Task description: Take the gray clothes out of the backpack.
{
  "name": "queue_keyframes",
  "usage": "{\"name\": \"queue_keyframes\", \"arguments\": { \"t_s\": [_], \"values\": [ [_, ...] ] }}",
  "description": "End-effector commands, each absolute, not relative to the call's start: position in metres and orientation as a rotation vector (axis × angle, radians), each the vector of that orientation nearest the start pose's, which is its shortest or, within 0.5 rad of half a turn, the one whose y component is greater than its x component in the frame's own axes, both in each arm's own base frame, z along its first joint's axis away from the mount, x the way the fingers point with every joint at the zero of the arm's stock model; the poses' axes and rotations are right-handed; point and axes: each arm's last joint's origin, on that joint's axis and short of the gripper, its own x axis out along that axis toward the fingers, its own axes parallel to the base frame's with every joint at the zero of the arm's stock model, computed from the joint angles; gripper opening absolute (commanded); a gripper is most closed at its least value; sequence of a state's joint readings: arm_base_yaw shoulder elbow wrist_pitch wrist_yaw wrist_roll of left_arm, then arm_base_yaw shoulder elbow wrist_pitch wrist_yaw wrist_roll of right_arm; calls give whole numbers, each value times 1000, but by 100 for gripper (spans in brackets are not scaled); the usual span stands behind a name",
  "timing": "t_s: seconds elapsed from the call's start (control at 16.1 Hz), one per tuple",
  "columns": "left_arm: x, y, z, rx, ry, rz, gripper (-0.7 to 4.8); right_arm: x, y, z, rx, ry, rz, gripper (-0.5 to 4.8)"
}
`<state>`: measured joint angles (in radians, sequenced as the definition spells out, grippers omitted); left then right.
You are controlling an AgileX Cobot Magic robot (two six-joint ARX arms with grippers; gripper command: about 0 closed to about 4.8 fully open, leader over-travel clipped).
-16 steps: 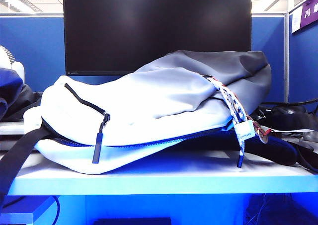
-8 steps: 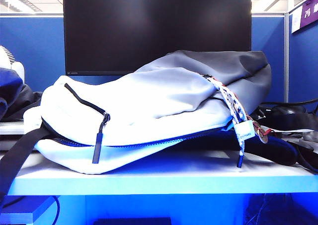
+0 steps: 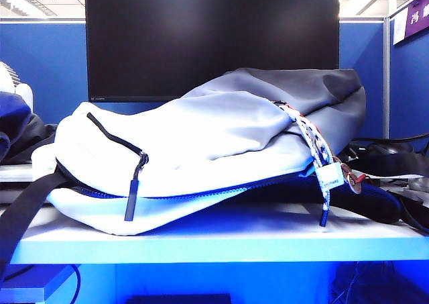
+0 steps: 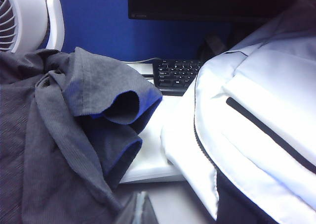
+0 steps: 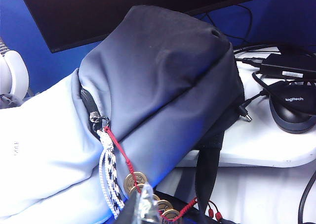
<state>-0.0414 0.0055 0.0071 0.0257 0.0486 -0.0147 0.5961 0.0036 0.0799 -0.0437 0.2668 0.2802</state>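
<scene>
Though crosswise, backpack (image 3: 201, 143) between end effectors (image 4: 136, 210) (image 5: 140, 206)

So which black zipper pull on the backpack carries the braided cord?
The pull at the dark gray top section, holding the white-blue braided cord. The long black pull on the pale gray-white backpack's front pocket hangs bare.

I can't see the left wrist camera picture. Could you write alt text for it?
Crumpled gray clothes lie on the desk beside the pale backpack, outside it. Behind them are a black keyboard and white fan; the shut left gripper barely shows.
</scene>
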Motion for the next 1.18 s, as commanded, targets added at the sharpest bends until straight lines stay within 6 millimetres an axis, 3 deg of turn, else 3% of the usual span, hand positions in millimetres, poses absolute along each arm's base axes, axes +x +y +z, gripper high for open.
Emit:
{"name": "queue_keyframes", "arguments": {
  "t_s": [0.06,0.25,0.62,0.75,0.93,1.18],
  "values": [
    [97,-5,169,-8,-39,-87,-5,81,44,177,93,48,293,-7],
    [97,-5,169,-8,-38,-86,-5,90,34,155,49,95,140,-7],
    [97,-5,169,-8,-35,-88,-5,96,5,154,45,91,-157,-7],
    [97,-5,169,-8,-35,-87,-5,97,2,155,44,89,-164,-7],
    [97,-5,169,-8,-35,-88,-5,97,5,155,-9,94,-30,-7],
    [97,-5,169,-8,-35,-88,-5,97,5,156,-12,84,-23,-7]
  ]
}}
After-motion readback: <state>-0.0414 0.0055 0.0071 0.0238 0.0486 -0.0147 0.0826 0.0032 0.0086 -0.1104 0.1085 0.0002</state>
